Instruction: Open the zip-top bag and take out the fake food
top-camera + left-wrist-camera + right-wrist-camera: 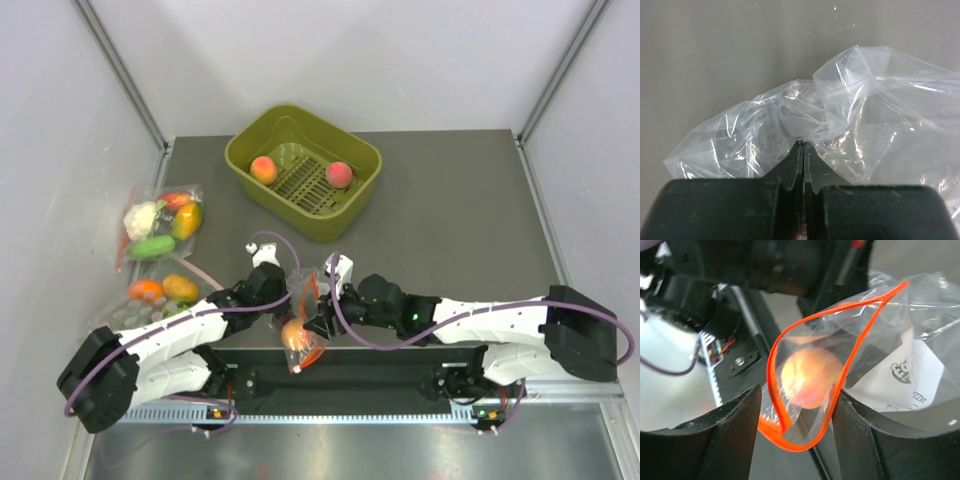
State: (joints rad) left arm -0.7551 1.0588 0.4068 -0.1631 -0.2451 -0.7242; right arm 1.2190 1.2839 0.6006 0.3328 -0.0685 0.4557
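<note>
My right gripper (797, 390) gapes astride the open zip-top bag (880, 325), left gripper (802, 150) clamping its plastic; I'd centre the peach (810, 377) before closing.

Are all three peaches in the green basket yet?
No, the green basket holds only two peaches, and the third peach sits inside the zip-top bag.

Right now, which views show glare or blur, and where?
Top external: evenly lit and sharp. Left wrist: white glints on the creases of the zip-top bag. Right wrist: the left arm behind the bag looks blurred; the far left of the picture is washed out.
</note>
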